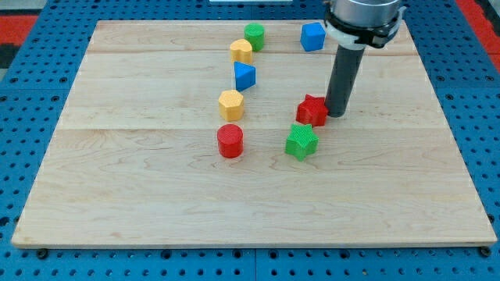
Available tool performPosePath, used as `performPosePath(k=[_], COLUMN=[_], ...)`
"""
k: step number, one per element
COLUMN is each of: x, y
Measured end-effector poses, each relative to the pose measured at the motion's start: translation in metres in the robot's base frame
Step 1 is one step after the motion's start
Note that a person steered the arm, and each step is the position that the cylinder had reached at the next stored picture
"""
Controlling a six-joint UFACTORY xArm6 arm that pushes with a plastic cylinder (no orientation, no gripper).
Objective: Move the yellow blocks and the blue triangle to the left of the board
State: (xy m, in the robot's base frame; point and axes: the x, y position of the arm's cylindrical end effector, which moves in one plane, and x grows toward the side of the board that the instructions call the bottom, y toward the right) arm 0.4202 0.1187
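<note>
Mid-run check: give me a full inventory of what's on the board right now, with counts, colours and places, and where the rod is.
yellow blocks: 2, yellow, centre column, one upper, one lower
blue triangle: 1, blue, between the yellow blocks
green cylinder: 1, green, top centre
blue cube: 1, blue, top right
red cylinder: 1, red, below the lower yellow block
red block: 1, red, right of centre
green star block: 1, green, below the red block
board: 1, pale wood
my tip: 1, dark, at the red block's right side
</note>
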Motion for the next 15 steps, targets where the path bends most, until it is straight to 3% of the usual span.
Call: performPosePath(k=[1,2,3,6,7,8,9,11,12,14,15], x=[-0.006,-0.049,-0.094,-0.134,-0.134,-0.131,-0.102,-0.097,-0.055,-0.069,-0.058], y=[0.018,0.072,0.086,-0.045,-0.107,-0.132,-0.141,-0.101,-0.104,-0.16,-0.123])
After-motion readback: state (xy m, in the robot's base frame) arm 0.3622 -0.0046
